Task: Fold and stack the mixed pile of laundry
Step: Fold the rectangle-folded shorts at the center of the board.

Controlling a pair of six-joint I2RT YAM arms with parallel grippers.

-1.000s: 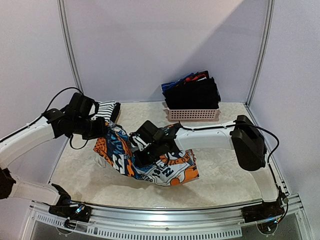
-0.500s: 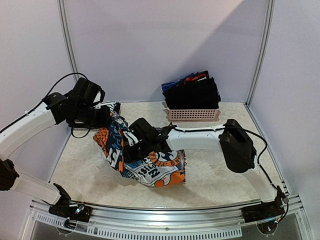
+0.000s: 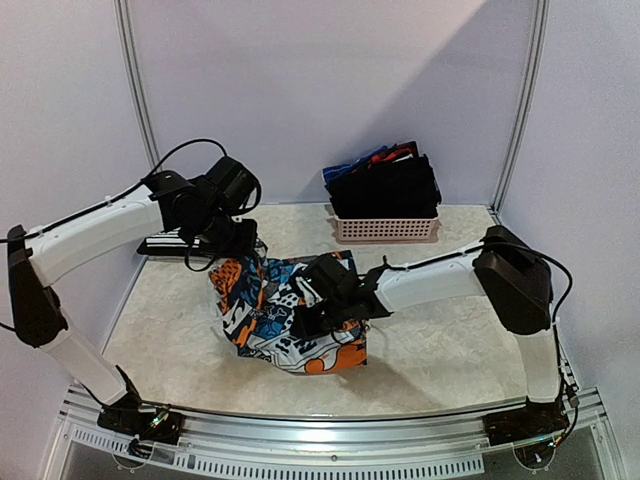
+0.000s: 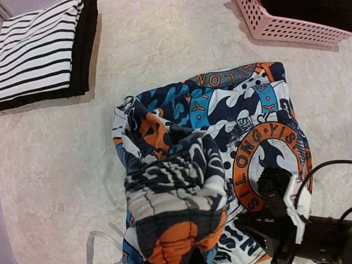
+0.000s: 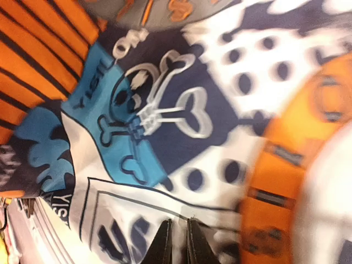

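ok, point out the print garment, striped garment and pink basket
print garment (image 3: 255, 310), top view, its left half.
striped garment (image 4: 38, 55), left wrist view, top face.
pink basket (image 3: 385, 229), top view, front wall.

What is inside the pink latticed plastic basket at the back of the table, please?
The pink latticed plastic basket holds a heap of plain black garments, with blue and red cloth behind. Anything beneath them is covered.

Left arm arches inward, hand clamped on the garment; right arm stretches left, hand low, fingers nearly together.
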